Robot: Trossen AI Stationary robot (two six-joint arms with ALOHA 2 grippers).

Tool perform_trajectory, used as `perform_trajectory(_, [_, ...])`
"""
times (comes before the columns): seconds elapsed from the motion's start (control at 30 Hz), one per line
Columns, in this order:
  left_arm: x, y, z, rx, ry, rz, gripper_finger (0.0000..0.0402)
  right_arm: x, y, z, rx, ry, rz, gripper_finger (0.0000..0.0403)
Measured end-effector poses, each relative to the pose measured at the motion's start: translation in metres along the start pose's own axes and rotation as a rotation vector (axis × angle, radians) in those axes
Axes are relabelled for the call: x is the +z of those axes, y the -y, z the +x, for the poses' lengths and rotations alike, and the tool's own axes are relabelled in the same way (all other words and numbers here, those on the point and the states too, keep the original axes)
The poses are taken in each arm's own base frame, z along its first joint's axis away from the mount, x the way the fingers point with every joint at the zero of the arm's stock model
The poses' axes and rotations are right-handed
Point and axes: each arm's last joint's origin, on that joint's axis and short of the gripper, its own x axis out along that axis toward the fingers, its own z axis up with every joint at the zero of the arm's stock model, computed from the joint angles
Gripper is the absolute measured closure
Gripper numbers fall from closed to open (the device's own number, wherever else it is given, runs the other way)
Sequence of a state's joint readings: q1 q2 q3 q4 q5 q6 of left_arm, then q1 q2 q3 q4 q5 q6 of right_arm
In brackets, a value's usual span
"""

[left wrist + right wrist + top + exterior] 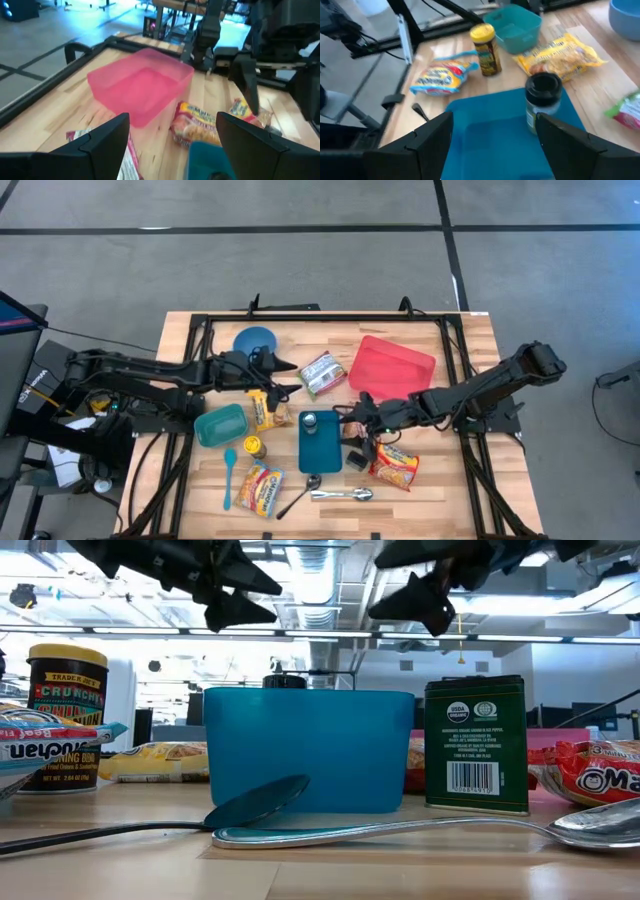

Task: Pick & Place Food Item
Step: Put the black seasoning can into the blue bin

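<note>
We find the left gripper (pixel 290 390) raised above the worktop (pixel 450 480), fingers apart and empty, with the yellow noodle packet (pixel 262 409) lying just beneath it. The right gripper (pixel 352 420), also spread and empty, hovers beside the dark-lidded jar (pixel 542 102) standing in the blue tray (pixel 321 448).

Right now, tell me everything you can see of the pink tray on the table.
The pink tray is a shallow rectangular container of translucent plastic, with rounded corners and low walls. It sits upright and looks empty in the left wrist view, set at an angle on the wooden table's far right part. Nothing touches it visibly; the green food packet lies apart on its left, and the right gripper hovers nearer, over the blue container.
</note>
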State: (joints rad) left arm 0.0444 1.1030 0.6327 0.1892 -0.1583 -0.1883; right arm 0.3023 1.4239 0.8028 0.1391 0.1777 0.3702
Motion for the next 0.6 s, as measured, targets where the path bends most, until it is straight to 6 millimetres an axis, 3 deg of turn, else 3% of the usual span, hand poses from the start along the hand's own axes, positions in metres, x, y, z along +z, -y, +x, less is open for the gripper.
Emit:
perform_trajectory(0.3, [-0.003, -0.001, -0.001, 0.006, -0.033, 0.003, 0.0109, -0.005, 0.005, 0.000, -0.043, -0.051, 0.069, 0.0127])
perform_trajectory(0.6, [-0.003, 0.000, -0.001, 0.006, -0.030, 0.003, 0.0109, 0.002, -0.007, -0.004, -0.092, -0.088, 0.061, 0.0127])
